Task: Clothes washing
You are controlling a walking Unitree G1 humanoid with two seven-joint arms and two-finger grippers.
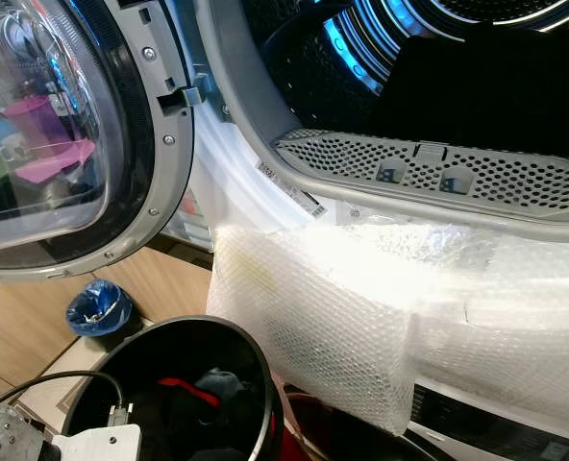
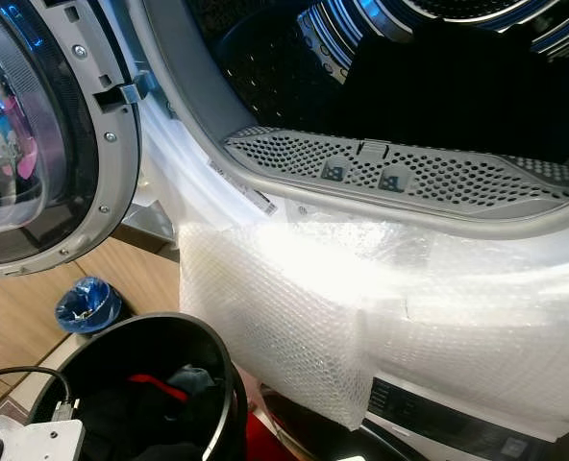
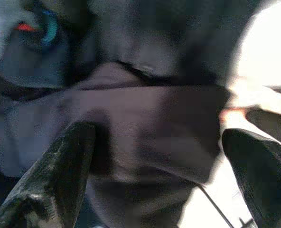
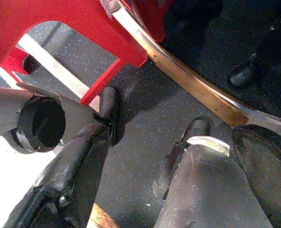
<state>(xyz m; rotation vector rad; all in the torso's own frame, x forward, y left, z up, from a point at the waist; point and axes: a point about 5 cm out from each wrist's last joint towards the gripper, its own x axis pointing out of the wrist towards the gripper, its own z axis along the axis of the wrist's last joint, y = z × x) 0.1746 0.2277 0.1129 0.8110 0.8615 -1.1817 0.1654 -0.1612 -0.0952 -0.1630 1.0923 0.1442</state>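
The washer's drum (image 1: 361, 58) stands open ahead, with a dark garment (image 1: 496, 86) lying inside it. Below, at the lower left, a black bucket (image 1: 258, 370) holds dark clothes (image 1: 203, 399) with a red piece among them. My left arm's wrist (image 1: 35, 437) shows beside the bucket's rim. In the left wrist view my left gripper (image 3: 159, 156) is open, its fingers wide apart over a dark grey cloth (image 3: 145, 114) in the bucket. My right gripper (image 4: 173, 185) hangs open low above the floor.
The round glass door (image 1: 63, 125) is swung open to the left. Bubble wrap (image 1: 361, 307) covers the machine's front below the drum's lip. A small bin with a blue bag (image 1: 99, 309) sits on the wooden floor. A red stool (image 4: 60, 19) stands near my right gripper.
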